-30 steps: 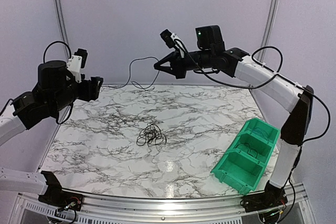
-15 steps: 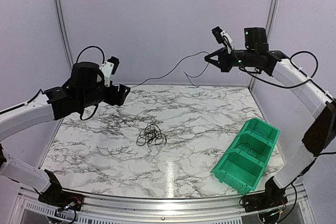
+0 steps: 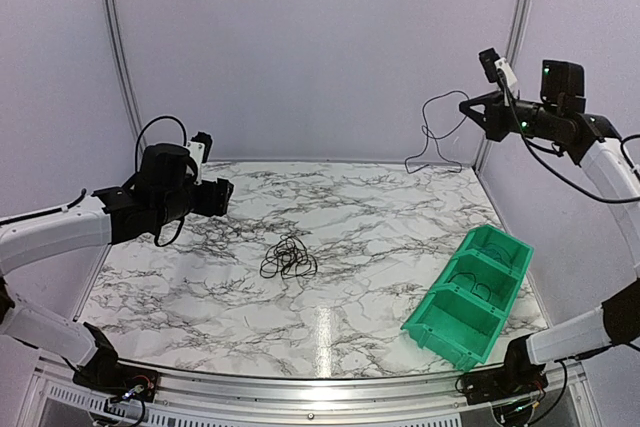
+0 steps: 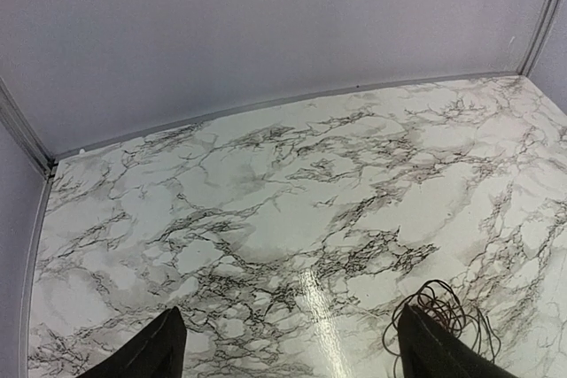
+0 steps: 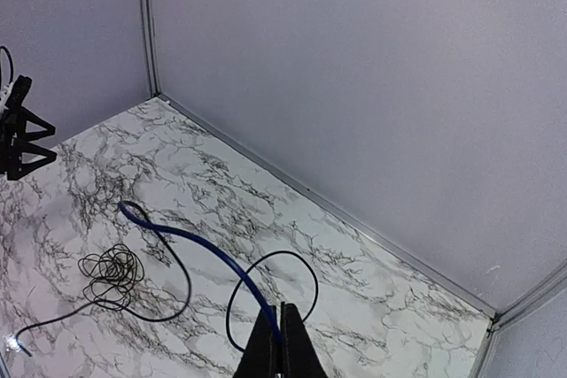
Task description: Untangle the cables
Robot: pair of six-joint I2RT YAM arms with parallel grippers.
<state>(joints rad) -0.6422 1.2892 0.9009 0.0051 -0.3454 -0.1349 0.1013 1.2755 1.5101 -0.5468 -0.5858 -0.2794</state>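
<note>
My right end effector (image 5: 280,343) is pinched tight on a loose cable (image 5: 190,238), fingers pressed together with the thin strand caught between the tips. In my wrist view the strand leaves the fingers as a blue stretch that arcs away, then turns black and curls into a wide loop below. From the camera overhead, that end effector (image 3: 470,107) is held high in the air, far to the right of and beyond the tangle of cables (image 3: 288,258). The loose cable (image 3: 428,137) hangs down from it in slack curves toward the back right corner, well apart from the tangle. I cannot tell whether its lower end touches the surface.

My left end effector (image 4: 290,325) has its fingers spread wide with nothing between them. It hovers (image 3: 222,195) above the tabletop (image 3: 200,277), to the left of the tangle and a little beyond it, not touching it. In that wrist view the tangle (image 4: 443,307) sits just past my right-hand finger.

The tangle itself is a small knot of thin black loops lying flat near the middle of the marble-patterned tabletop, also seen from my right wrist (image 5: 111,272).

A green bin (image 3: 470,297) with divided compartments stands to the right of the tangle and nearer the front edge.
</note>
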